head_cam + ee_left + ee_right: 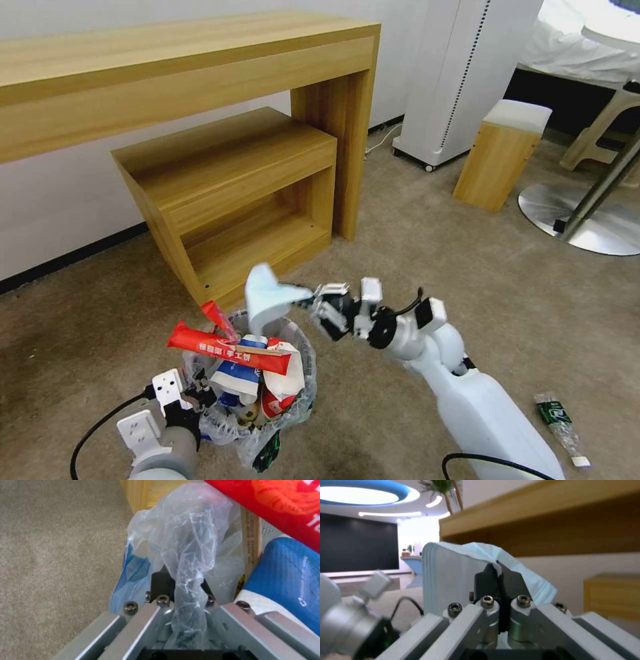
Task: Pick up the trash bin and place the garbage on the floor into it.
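Head view puts the right claw (pixel 313 301) just above the trash bin (pixel 293 400), pinched tight on the pale blue face mask, which hangs over the heaped litter. Right wrist view agrees: the black pads meet on the face mask. The left claw (pixel 197 393) sits at the bin's near-left rim, clamped on a bunched fold of the bag liner (pixel 188 555). Inside the bin lie a long red snack packet (pixel 227 348) and a blue-white paper cup (pixel 237 380). On the floor (pixel 400 267), 1 green-label plastic bottle (pixel 561 420) lies beside the right arm, well apart from the bin.
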Motion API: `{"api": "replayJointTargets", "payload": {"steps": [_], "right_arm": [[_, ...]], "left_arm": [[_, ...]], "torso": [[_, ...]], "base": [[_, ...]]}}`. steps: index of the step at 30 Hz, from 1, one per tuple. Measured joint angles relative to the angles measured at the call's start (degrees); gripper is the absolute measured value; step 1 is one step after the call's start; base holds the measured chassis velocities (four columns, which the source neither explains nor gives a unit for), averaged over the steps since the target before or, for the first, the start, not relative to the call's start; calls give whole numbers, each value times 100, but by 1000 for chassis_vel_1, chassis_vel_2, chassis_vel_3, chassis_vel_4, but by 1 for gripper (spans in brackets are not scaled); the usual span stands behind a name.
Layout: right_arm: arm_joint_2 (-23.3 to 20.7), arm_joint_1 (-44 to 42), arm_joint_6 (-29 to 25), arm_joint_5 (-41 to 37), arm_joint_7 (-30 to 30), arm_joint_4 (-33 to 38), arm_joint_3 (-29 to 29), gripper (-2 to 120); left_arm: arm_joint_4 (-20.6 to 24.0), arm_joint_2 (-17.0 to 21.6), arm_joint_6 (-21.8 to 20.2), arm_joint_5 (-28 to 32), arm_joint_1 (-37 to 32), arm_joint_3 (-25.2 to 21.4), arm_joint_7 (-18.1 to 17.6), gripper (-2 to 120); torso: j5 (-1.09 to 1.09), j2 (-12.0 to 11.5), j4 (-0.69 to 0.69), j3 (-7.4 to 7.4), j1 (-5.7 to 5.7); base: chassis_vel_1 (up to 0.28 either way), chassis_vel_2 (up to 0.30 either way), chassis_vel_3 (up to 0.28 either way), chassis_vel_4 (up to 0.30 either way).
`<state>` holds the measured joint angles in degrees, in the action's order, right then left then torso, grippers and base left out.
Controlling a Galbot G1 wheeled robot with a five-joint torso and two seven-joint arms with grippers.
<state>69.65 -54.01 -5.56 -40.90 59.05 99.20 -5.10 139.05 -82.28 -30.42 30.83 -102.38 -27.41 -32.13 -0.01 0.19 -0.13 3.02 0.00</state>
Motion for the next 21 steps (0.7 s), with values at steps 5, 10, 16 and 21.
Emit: {"api": "replayJointTargets", "payload": {"steps": [5,10,16,21], "right_arm": [[200,35,187,81,-51,-159,132,0],[250,36,476,393,-283,-219,261,0],[152,-3,669,655,-474,-272,233,0],[116,-40,820,802,-712,-289,192,0]], "left_arm": [[15,-22,1,-27,6,36,9,0],[10,-31,2,-53,11,57,12,0],[29,-12,5,-52,-8,34,14,0],[50,-2,7,-49,-26,28,15,0]], "torso": [[0,0,0,0,0],[0,0,0,0,0],[0,0,0,0,0],[0,0,0,0,0]], "base": [[0,0,0,0],[0,0,0,0],[0,0,0,0],[0,0,0,0]]}}
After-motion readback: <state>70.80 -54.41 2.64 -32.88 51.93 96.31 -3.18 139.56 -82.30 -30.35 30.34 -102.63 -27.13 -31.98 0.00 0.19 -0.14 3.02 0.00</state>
